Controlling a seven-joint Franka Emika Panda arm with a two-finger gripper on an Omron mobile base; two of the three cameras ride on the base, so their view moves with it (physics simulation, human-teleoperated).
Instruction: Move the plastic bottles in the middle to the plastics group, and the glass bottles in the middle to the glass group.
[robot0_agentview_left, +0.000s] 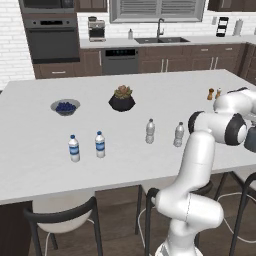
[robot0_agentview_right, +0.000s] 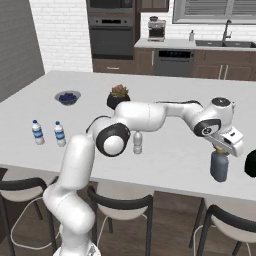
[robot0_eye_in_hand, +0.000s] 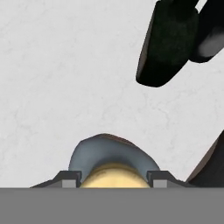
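My gripper (robot0_agentview_right: 220, 150) is shut on the yellowish cap of the dark slate-blue glass bottle (robot0_agentview_right: 219, 169), upright near the counter's front right edge. In the hand view the bottle (robot0_eye_in_hand: 109, 153) shows between my fingertips (robot0_eye_in_hand: 70, 179), over the white counter. Two dark bottles of the glass group (robot0_eye_in_hand: 168, 43) lie just beyond it; one (robot0_agentview_right: 251, 164) shows at the picture's right edge. Two unlabelled clear plastic bottles (robot0_agentview_left: 150, 131) (robot0_agentview_left: 179, 134) stand mid-counter; my arm partly hides one (robot0_agentview_right: 137, 142). The plastics group, two blue-banded bottles (robot0_agentview_left: 74, 148) (robot0_agentview_left: 100, 144), stands at the front left.
A potted plant (robot0_agentview_left: 122, 98) and a bowl of blueberries (robot0_agentview_left: 65, 106) sit further back on the island (robot0_agentview_left: 30, 165). Two small brown shakers (robot0_agentview_left: 214, 93) stand at the far right. Dark stools (robot0_agentview_left: 60, 220) line the island's near side.
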